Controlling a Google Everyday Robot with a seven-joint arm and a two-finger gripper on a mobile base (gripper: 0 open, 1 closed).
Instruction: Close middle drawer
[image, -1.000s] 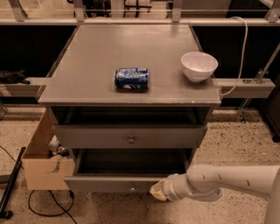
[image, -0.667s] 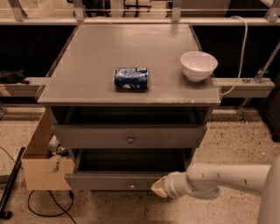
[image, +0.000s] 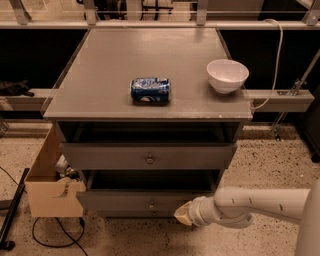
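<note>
Middle drawer (image: 115, 200), the lower grey front with the tiny knob (image: 151, 204), stands pulled out of the cabinet (image: 110, 55), its front running left to right. My gripper (image: 183, 215) sits low against or just short of that front, right of the knob, fingers slightly apart and holding nothing. The drawer lies directly behind the tip, so I judge the push goes straight inward.

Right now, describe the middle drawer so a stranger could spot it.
Find the grey cabinet with a blue can on top. The middle drawer is the lower of two pulled-out drawers, with the gripper at its front. Its knob is tiny; the upper drawer has a bigger one.
</note>
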